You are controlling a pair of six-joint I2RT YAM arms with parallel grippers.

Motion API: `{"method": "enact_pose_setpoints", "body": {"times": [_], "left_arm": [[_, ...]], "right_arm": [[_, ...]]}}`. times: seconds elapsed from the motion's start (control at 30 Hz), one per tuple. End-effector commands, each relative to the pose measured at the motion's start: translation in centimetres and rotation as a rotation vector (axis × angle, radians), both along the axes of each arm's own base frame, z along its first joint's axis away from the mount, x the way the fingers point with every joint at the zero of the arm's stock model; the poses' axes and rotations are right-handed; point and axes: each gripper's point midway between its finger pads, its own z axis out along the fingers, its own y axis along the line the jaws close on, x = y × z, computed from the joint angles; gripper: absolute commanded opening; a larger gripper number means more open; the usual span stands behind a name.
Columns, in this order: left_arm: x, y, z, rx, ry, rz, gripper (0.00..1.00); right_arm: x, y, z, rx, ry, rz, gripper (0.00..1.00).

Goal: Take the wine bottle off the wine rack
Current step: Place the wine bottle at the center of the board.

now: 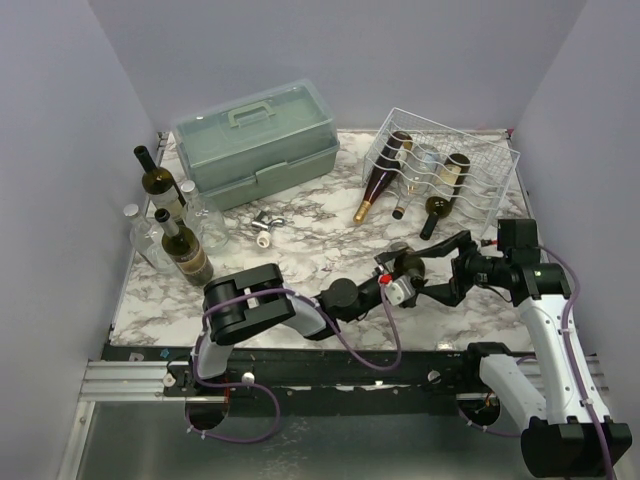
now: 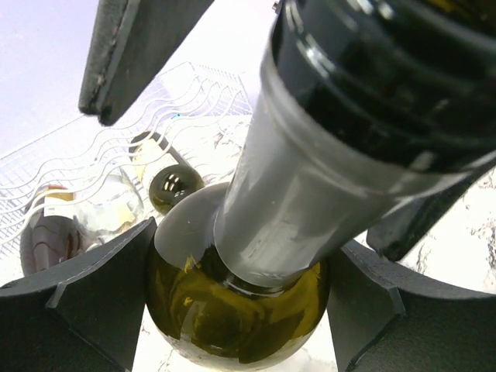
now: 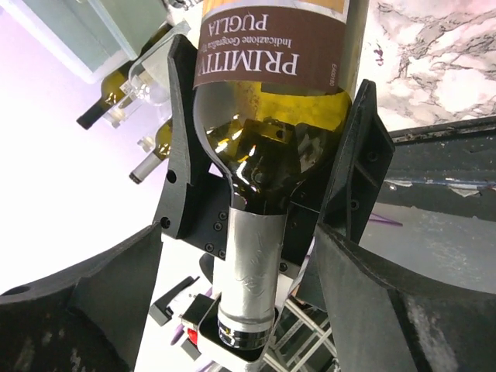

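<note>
Nearest the lens in the top view, the left arm (image 1: 260,305) and right arm (image 1: 545,300) meet over the counter (image 1: 300,215) at the wine bottle (image 1: 407,263), which is out in front of the wine rack (image 1: 480,165) and apart from it. From the left wrist, the left fingers (image 2: 77,310) clamp the bottle's green shoulder. From the right wrist, the right fingers (image 3: 85,310) stand spread around its foil neck, touching nothing.
</note>
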Motion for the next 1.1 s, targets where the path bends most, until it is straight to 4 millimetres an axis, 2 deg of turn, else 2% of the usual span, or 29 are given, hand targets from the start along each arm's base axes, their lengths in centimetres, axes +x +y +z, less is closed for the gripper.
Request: {"method": "enact_pose_setpoints", "body": {"times": [0.0,0.27,0.47,0.63,0.9,1.07], "left_arm": [[-0.1,1.8,3.6,-0.084,-0.05,0.04,0.0],[-0.4,4.0,3.3,-0.067,-0.055,0.063,0.0],[-1.2,6.3,4.2,-0.095,-0.021,0.066,0.0],[-1.7,8.2,4.2,-0.109,0.042,0.074,0.0],[-1.8,11.0,3.7,-0.093,0.168,0.128,0.0],[-1.5,13.1,3.7,-0.075,0.26,0.196,0.0]], "right_arm": [[-0.2,0.4,1.0,0.024,-0.065,0.042,0.83],[-1.2,0.8,0.4,0.037,-0.109,0.112,0.87],[-0.8,1.3,0.6,0.041,-0.269,0.217,0.93],[1.1,0.4,1.5,-0.108,-0.465,0.273,0.95],[4.6,-1.0,5.2,-0.362,-0.899,0.375,0.98],[5.4,-1.2,6.1,-0.482,-1.133,0.479,0.99]]}}
